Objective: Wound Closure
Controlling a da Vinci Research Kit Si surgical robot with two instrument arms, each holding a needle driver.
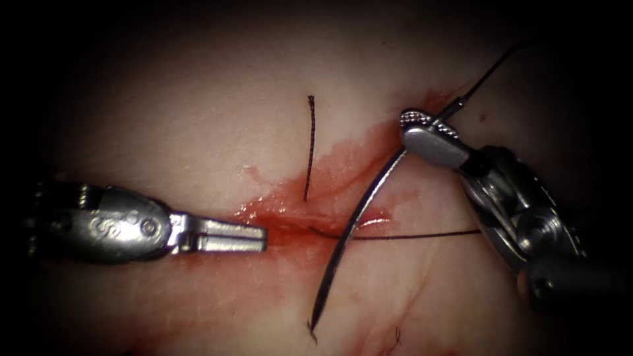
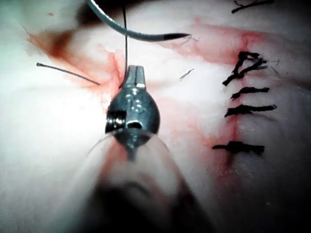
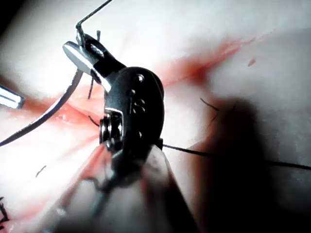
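- The needle is gripped by the right tool close to its thread end, with the jaws clamped on it.
- From that grip the needle curves down and left across the cut; its tip lies free above the tissue, below the cut, and no part of it is seen entering the tissue.
- The thread is seen leaving the needle's end up and to the right.
- A second stretch of thread lies across the tissue from the cut toward the right.
- A short cut end of thread lies above the cut.
- The left tool rests left of the cut with its jaws closed together and nothing held.
- Red fluid is spread around the cut.
- In the left wrist view, finished dark stitches are seen along a closed line.
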